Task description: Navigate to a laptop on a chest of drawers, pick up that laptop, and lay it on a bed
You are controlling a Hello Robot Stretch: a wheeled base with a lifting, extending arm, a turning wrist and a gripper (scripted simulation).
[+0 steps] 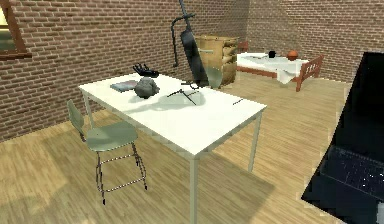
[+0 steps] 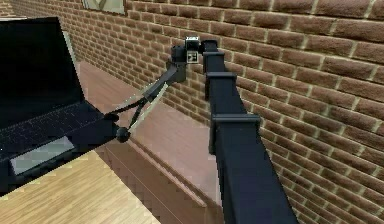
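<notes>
standing by the brick wall (image 2: 300, 60), i see the dark arm (image 2: 235, 130) reach along a brown wooden top (image 2: 175, 150), its pincer (image 2: 124, 124) slanting down to the corner of an open black laptop (image 2: 45, 125). the laptop is at the end of that top with its screen raised. i cannot tell whether it rests there, nor whether the pincer has hold of anything. in the forward view the laptop (image 1: 350, 150) is at the lower right corner. beyond it stand a white bench (image 1: 200, 120) and a green chair (image 1: 108, 135). well back is a bed (image 1: 275, 68) with a red frame.
</notes>
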